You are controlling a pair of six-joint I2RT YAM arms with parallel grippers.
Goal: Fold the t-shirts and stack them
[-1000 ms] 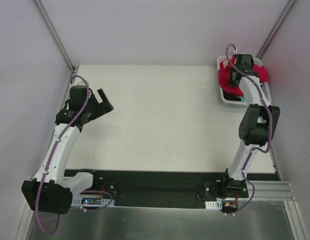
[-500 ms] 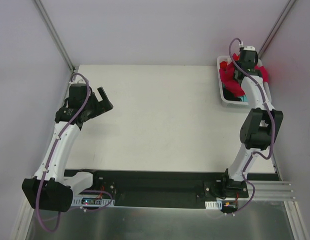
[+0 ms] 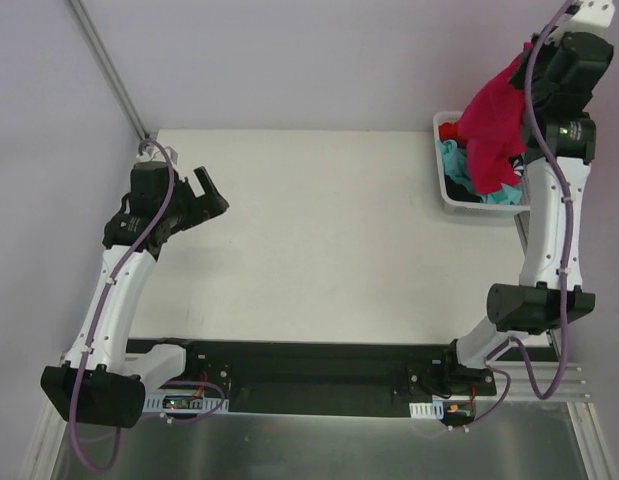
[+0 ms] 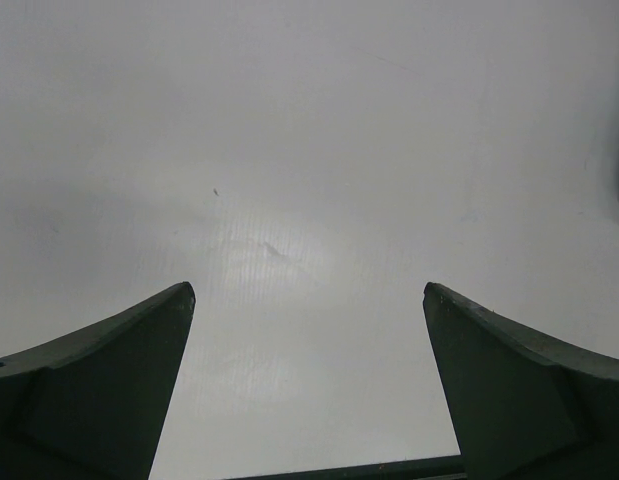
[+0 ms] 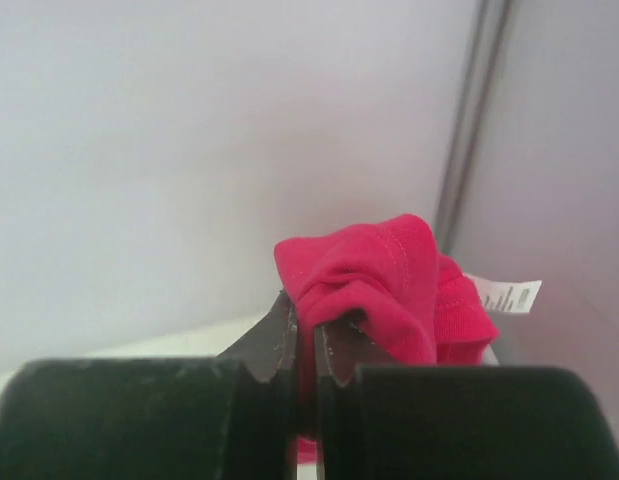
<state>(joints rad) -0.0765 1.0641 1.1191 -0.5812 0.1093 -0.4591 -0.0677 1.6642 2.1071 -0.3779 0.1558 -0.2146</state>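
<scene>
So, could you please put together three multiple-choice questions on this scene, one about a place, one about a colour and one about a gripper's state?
1. Where on the table does the white basket stand?
A. Far right corner
B. Near left corner
C. Centre

2. What colour is the t-shirt hanging from the right gripper?
A. Teal
B. Magenta-pink
C. Navy-striped

3. How does the left gripper stand?
A. Shut on a t-shirt
B. Shut on the basket
C. Open, holding nothing

Answers:
1 A, the top view shows it at the far right corner.
2 B, pink cloth is pinched between the shut jaws.
3 C, its jaws stand wide apart over bare table.
</scene>
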